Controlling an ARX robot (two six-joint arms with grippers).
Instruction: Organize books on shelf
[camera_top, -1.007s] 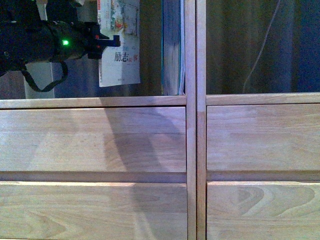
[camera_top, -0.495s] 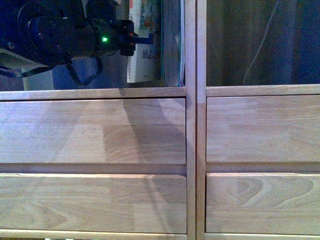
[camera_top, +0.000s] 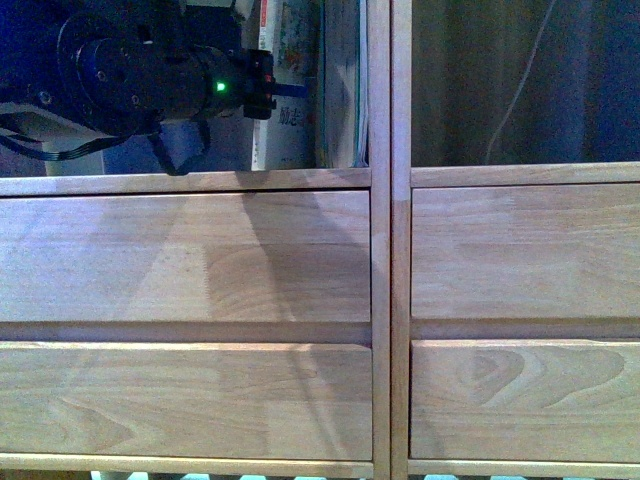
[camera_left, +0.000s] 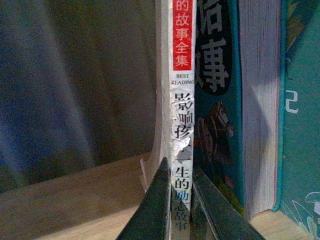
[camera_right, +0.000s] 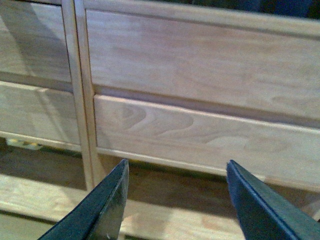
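I see the shelf (camera_top: 200, 260) as jointed wood: smooth, satin-matt, grain showing. On the paperback (camera_left: 182, 125), the spine is white paper, creased and scuffed. The teal book (camera_left: 217, 150) has a smooth cover and matt paper page edges.

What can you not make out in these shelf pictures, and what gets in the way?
Paperback spine text: left wrist view, top cut by the picture edge, bottom covered by the left pincer gripping it.
Paperback cover: front view, partly behind the left arm, and blurred.
Teal book title: left wrist view, cut off by the top edge.
Right-hand shelf compartment: front view, too dark to tell its contents.
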